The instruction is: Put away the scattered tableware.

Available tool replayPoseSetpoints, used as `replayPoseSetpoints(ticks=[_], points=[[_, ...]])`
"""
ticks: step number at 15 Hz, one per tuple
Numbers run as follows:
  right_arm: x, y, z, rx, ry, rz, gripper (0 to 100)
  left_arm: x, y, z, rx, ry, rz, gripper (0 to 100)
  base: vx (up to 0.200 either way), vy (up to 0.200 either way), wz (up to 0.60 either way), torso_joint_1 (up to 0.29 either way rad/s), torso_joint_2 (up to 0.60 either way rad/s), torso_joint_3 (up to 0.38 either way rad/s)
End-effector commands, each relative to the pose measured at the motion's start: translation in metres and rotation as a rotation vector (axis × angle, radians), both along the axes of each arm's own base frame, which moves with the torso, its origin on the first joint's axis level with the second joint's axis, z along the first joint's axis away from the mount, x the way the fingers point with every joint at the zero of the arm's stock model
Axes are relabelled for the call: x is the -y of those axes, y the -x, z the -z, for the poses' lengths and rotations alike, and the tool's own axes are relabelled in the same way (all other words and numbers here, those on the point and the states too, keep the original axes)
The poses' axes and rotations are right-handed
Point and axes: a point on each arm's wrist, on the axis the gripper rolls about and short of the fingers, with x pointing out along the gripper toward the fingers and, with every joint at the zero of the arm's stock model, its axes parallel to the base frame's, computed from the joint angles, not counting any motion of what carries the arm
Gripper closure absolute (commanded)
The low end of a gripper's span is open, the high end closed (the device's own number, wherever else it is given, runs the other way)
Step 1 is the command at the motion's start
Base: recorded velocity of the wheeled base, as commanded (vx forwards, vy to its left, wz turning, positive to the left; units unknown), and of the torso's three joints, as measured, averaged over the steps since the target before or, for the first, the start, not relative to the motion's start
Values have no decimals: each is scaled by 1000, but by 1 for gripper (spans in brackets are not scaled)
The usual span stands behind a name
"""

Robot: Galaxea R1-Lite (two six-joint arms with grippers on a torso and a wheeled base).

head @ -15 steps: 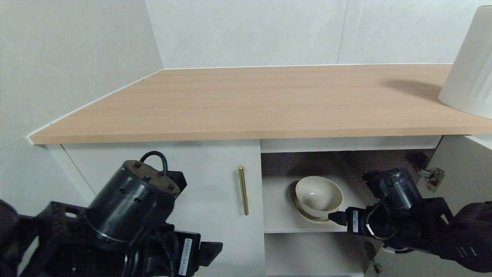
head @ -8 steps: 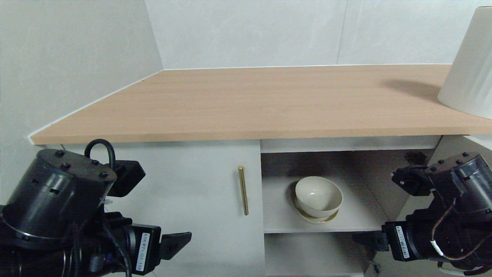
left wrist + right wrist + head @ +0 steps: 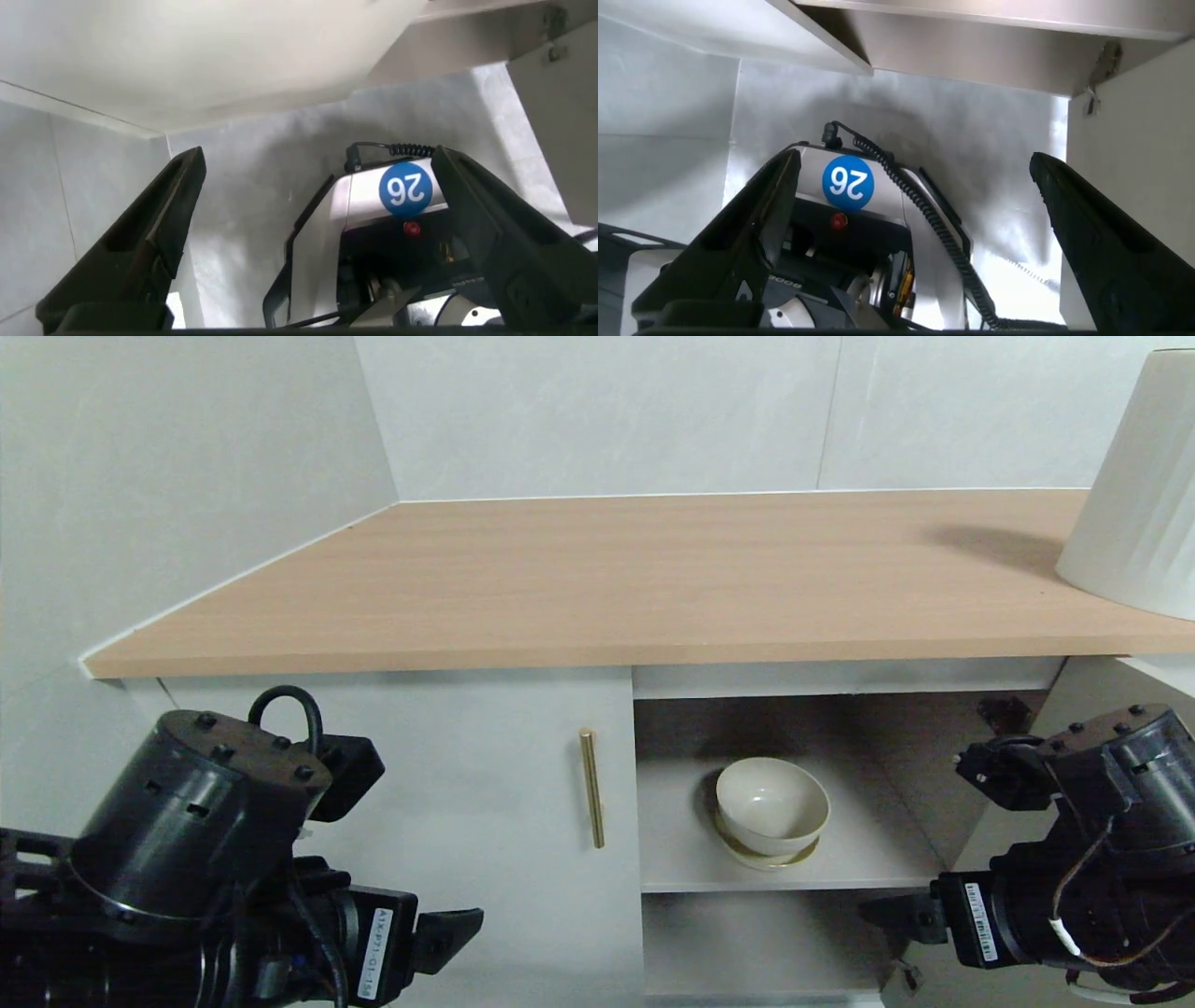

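Observation:
A cream bowl (image 3: 771,805) sits on a small plate (image 3: 767,859) on the upper shelf (image 3: 868,854) of the open cabinet. My right gripper (image 3: 892,912) hangs low, in front of the cabinet, below and to the right of the bowl and apart from it. In the right wrist view its fingers (image 3: 752,238) are spread wide with nothing between them. My left gripper (image 3: 450,929) is low in front of the shut left door, well left of the bowl. The left wrist view shows its fingers (image 3: 140,252) wide apart and empty.
The left cabinet door (image 3: 467,784) is shut and has an upright brass handle (image 3: 590,801). The right door (image 3: 1102,686) stands swung open at the right. A white ribbed shade (image 3: 1134,495) rests at the right end of the wooden countertop (image 3: 653,579).
My right gripper has drawn back from the plate's edge on the shelf to low at the right. The left arm swung left, then slightly back. The head camera shifted a little.

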Motion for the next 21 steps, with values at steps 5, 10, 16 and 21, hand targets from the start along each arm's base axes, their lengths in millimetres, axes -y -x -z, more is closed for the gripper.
replayPoseSetpoints(ticks=[5,10,16,21], points=[[0,0,0,-2,2,0,0,3,-3,5,-20,-17,1,0,-200,0,0,1,5,2],[0,0,1,-6,4,0,0,5,-2,7,-26,-24,8,0,-200,0,0,1,1,4],[0,0,3,-12,8,0,0,5,-2,7,-27,-25,11,0,-167,0,0,4,4,2],[0,0,3,-10,9,-2,0,5,-2,8,-26,-31,7,0,0,0,0,0,0,0]])
